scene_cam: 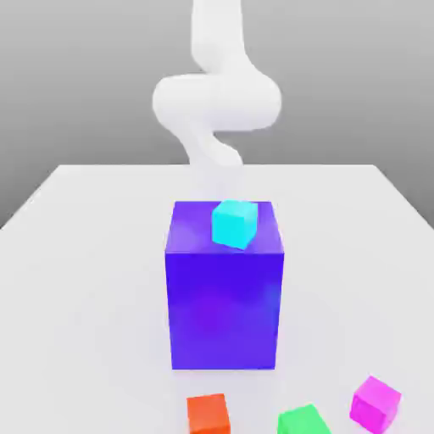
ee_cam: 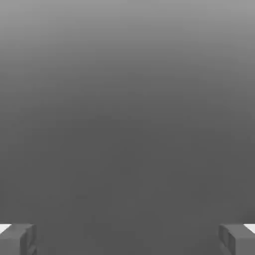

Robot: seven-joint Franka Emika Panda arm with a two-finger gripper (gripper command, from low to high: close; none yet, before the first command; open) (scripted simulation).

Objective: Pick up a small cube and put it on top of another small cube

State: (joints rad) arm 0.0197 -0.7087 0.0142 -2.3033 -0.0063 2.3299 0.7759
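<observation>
The exterior view shows a tall blue block (scene_cam: pixel 225 309) standing mid-table (scene_cam: pixel 76 254) with a small cyan cube (scene_cam: pixel 233 224) resting tilted on its top face, while the white arm (scene_cam: pixel 216 97) rises behind it. Nearer the camera, an orange cube (scene_cam: pixel 208 414), a green cube (scene_cam: pixel 303 421) and a magenta cube (scene_cam: pixel 375 403) sit apart from one another on the table. In the hand view the gripper (ee_cam: pixel 127 239) faces plain grey, its fingertips (ee_cam: pixel 17 238) spread wide with nothing between them.
</observation>
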